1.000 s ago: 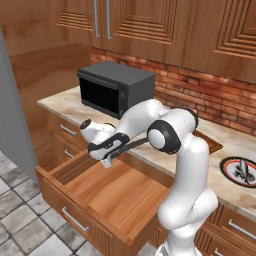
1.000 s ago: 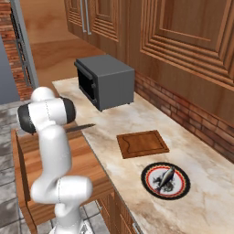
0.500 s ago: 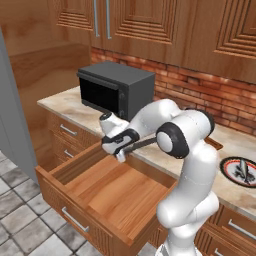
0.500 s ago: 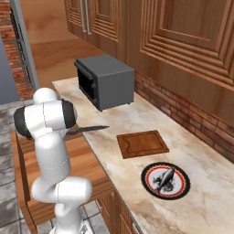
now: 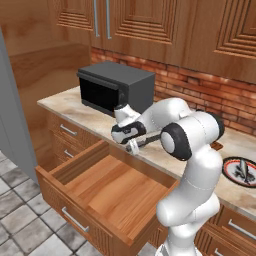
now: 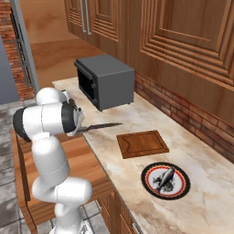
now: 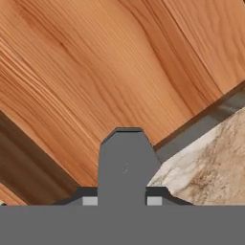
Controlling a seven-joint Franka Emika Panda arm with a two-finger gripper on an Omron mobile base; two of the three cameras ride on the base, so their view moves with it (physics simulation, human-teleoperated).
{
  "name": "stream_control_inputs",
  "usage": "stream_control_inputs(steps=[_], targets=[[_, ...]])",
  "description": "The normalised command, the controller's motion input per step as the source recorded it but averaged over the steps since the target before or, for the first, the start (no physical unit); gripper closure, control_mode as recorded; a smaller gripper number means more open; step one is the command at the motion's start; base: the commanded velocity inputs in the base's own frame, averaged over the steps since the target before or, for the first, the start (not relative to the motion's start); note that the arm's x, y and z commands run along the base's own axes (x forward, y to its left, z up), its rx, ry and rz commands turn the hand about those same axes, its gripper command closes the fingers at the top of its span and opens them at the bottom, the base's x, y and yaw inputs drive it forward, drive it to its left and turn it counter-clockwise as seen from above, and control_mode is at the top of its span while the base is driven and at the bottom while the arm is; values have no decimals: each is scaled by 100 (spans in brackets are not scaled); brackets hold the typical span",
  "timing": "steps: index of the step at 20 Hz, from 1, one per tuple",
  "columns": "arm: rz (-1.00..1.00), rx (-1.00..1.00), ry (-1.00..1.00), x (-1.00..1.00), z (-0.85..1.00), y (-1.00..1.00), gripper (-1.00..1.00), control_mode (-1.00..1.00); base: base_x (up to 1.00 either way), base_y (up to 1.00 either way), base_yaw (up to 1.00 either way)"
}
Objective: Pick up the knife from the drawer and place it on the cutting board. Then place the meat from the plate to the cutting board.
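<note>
Left base view, desk: we see the marbled desk (image 5: 165,157) along the brick wall, with a dark microwave (image 5: 115,87) on it.
Drawer: the wide wooden drawer (image 5: 100,187) is pulled out below the desk edge, its floor bare from here.
Cutting board: in the right base view the reddish cutting board (image 6: 141,143) lies flat between microwave and plate.
Plate: the round plate (image 6: 165,180) sits near the board, apart from it.
Knife: we have the knife (image 6: 98,126) up in the air, blade level, over the desk edge and pointing toward the board.
Meat: the greyish meat (image 6: 164,176) lies on the plate.
End effector: the end effector (image 5: 131,146) is clamped on the knife handle, above the drawer's back edge.
</note>
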Motion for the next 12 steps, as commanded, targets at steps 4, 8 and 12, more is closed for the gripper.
stream_control_inputs(steps=[4,8,12], targets=[[0,5,8,5,7,-74,100,-100,0,0,0],[0,4,9,9,11,-87,100,-100,0,0,0],[0,4,5,15,23,-77,100,-100,0,0,0]])
